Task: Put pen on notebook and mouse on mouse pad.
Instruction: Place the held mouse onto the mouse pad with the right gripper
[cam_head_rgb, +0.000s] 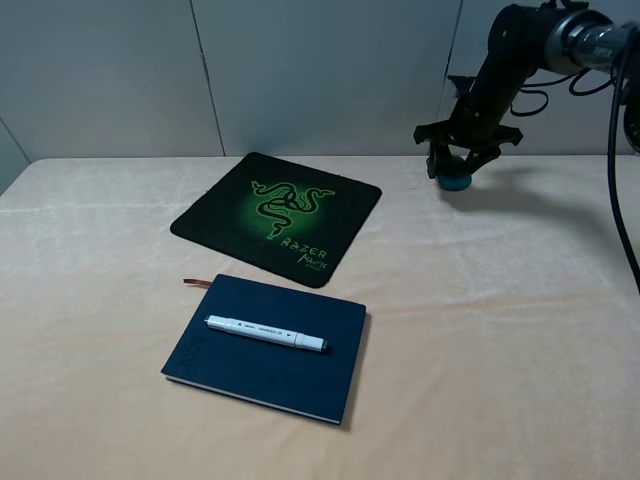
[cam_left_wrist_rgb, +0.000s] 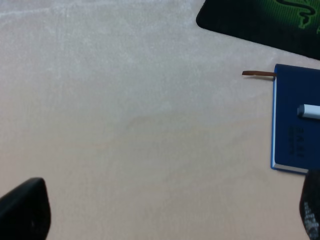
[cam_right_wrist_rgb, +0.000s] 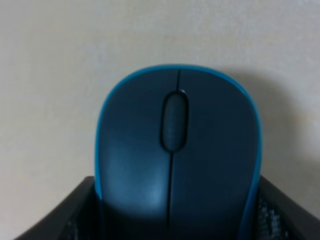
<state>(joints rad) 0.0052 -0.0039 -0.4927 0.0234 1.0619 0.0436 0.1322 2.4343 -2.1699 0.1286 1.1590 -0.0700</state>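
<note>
the right gripper (cam_head_rgb: 458, 170) clasps the small teal-and-black mouse (cam_right_wrist_rgb: 177, 150); next, i judge, carry it leftward onto the square black cloth mouse pad (cam_head_rgb: 230, 215).

Items showing on the desk (cam_head_rgb: 520, 330): one pen (cam_head_rgb: 266, 333), one notebook (cam_head_rgb: 300, 375), one mouse pad (cam_head_rgb: 225, 215), one mouse (cam_head_rgb: 456, 182). One ribbon bookmark (cam_head_rgb: 196, 284) is trailing from the notebook. Two hands are appearing across the views: right hand (cam_head_rgb: 458, 170), left hand (cam_left_wrist_rgb: 165, 210).
</note>
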